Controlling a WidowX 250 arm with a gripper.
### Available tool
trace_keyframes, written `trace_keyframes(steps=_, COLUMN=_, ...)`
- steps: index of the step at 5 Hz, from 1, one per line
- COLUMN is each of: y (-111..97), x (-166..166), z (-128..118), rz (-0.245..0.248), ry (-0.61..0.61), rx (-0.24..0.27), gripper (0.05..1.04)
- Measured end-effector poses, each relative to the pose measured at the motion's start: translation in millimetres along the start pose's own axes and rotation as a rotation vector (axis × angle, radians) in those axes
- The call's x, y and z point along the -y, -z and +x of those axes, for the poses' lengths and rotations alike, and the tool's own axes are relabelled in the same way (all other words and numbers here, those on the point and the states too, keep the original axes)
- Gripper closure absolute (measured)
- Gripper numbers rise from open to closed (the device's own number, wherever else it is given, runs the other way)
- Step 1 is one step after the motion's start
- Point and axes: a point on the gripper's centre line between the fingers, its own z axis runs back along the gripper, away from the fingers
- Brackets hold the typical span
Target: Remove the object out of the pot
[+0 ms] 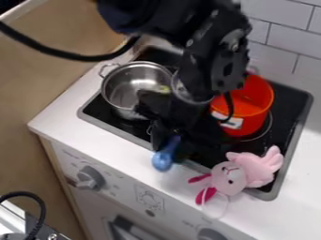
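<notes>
Black two-finger end effector [171, 136]: aperture, hold indeterminable. Loose grip could drop round-ended blue plastic utensil [162, 161] past white surface [75, 126]'s front edge.

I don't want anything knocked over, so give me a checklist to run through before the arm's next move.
1. Blue object outside both pots: ok, it shows at the stove's front edge.
2. Blue object firmly held by the pincer: cannot tell; they meet in the picture, but the grip is unclear.
3. Plush toy apart from the blue object: ok, there is a gap between them.
4. Both pots upright: ok, the metal pot and the red pot both stand level.
5. Metal pot emptied: cannot tell; a yellow-green patch shows at its right side, partly covered by the arm.
</notes>
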Motion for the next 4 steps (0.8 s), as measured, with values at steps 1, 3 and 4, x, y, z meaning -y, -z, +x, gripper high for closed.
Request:
trace_keyframes(steps=1, y=14, x=-5, z=-1, rz=-0.007, ry=0.007, rx=0.024, gripper=0.782)
trace_keyframes(steps=3, y=27, x=-12, z=-3, rz=-0.011, ry=0.009, rx=0.048, gripper=0.454)
trace_keyframes(steps=4, y=23, x=-17, z=-6, rz=-0.002, ry=0.005, rx=-0.003, gripper=0.178)
